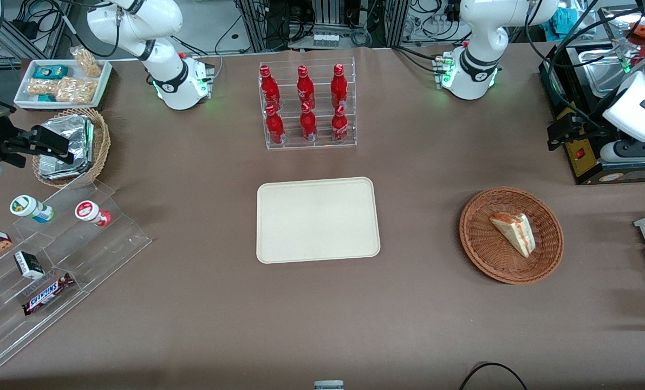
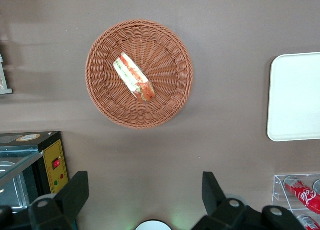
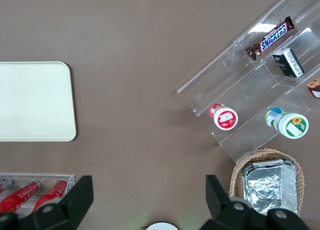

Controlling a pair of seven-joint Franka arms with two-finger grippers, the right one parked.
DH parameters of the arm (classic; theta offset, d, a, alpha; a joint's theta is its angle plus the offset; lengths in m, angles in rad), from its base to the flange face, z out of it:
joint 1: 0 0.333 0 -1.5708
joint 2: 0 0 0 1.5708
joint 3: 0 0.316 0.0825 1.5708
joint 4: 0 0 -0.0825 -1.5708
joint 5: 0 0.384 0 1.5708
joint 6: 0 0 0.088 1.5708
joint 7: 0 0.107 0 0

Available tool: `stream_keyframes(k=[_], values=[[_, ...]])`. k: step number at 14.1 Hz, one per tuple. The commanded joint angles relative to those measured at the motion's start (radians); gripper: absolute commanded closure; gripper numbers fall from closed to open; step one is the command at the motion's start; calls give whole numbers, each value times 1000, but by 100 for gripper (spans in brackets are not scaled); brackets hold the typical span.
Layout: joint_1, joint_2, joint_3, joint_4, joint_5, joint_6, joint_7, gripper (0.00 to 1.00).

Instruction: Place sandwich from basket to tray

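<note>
The sandwich [image 1: 513, 233] lies on its side inside the basket [image 1: 484, 249], a little off the basket's centre, its filling edge showing red-orange and green in the left wrist view [image 2: 133, 77]. Its long axis runs on a diagonal across the woven bowl [image 2: 165, 97], so a grasp across the short width calls, in my judgement, for the fingers to be turned to straddle that diagonal.

The gripper [image 2: 142, 190] hangs high above the worktop [image 1: 409, 179], empty, its jaws spread wide, over bare cloth farther from the front camera than the basket and toward the working arm's end. The sandwich is therefore well apart from it: the coming move is a travel toward the front camera and a long descent into the bowl.

The tray [image 1: 318, 219] sits bare in the middle of the worktop, well apart from the basket toward the parked arm's end, with open brown cloth between them. A rack of red bottles [image 1: 307, 105] stands farther from the front camera than the tray, out of the likely carrying path.
</note>
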Motion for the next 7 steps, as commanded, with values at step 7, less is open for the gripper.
stream_keyframes(k=[7], values=[[-5,0,4,3,-4,20,-9,0]])
